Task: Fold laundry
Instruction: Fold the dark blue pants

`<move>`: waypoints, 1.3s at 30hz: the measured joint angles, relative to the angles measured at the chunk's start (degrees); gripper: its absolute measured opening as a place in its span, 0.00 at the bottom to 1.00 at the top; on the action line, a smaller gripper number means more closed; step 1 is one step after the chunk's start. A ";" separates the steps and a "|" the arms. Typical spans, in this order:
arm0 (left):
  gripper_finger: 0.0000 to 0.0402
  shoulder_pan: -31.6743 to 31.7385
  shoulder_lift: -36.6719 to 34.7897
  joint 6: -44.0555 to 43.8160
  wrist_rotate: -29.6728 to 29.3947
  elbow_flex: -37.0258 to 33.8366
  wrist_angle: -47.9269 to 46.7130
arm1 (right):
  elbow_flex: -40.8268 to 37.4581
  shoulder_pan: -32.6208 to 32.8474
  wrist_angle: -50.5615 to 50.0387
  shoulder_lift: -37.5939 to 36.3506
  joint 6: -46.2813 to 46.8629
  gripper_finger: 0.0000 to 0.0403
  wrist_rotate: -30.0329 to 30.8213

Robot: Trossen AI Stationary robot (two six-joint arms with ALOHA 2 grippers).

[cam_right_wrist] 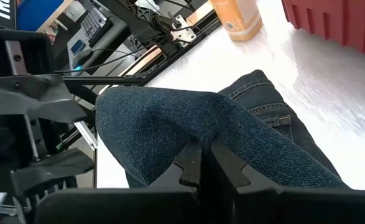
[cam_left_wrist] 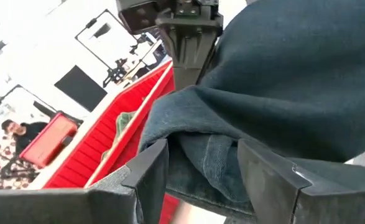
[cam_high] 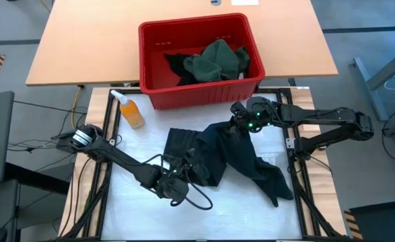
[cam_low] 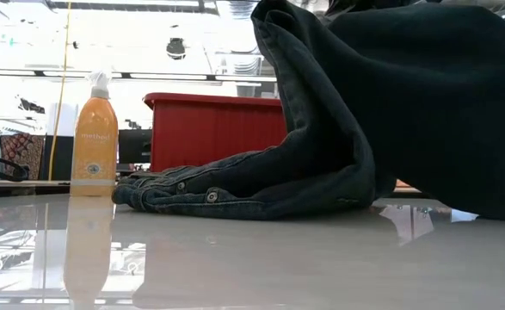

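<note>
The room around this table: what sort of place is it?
Probably a robotics lab or workshop: two arms on a framed white table, a wooden desk behind holding a red bin, cables across the floor, and equipment beyond.

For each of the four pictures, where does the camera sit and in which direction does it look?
High view: above the table, looking straight down; both arms, left gripper, right gripper, dark denim garment.
Low view: at table-top height, looking level across; no arm, only the garment.
Left wrist view: past its open fingers around a cloth fold.
Right wrist view: past its shut fingers pinching denim.
Shared: the red plastic bin.
</note>
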 joint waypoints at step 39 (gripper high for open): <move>0.46 2.31 -0.09 26.56 -14.00 -0.13 9.34 | 0.04 -0.74 3.50 0.13 2.24 0.09 -0.05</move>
